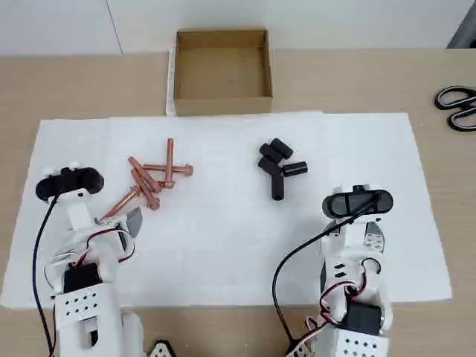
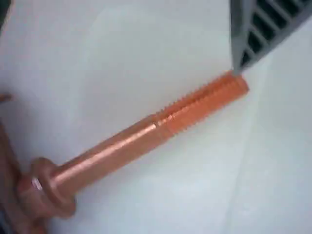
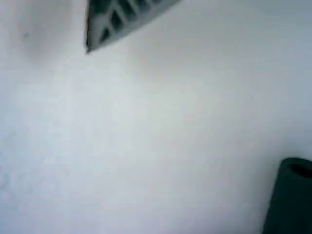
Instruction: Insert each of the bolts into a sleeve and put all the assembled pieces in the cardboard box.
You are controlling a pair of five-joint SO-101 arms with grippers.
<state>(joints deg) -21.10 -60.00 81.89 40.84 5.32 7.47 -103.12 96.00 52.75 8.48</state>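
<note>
Closest to the left wrist camera lies a copper bolt (image 2: 146,131), flat on the white sheet (image 2: 122,44), its threaded end touching the tip of one grey finger (image 2: 258,34) of the left gripper (image 1: 120,218) and its flanged head at the opposite end. That gripper is released, jaws spread, low over the sheet at the near-left fringe of the bolt heap. Seen from above, this bolt is the outermost of the heap and slants toward the left arm. The other bolts (image 1: 156,175) lie just beyond it in a loose scatter, several crossing and touching, one pointing straight away from the arms. Well apart from them, across the middle of the sheet, a cluster of short black sleeves (image 1: 279,165) lies with its pieces touching at odd angles. The right gripper (image 1: 368,238) hangs low over bare sheet on the near side of that cluster, and whether it is released or clenched I cannot tell; its wrist view catches one black sleeve (image 3: 290,195) at the edge. Beyond the sheet's far edge the cardboard box (image 1: 223,105) stands open-topped on the wooden table (image 1: 372,82), roughly midway between the bolts and the sleeves. A pair of scissors (image 1: 457,106) lies on the table at the far right, off the sheet.
</note>
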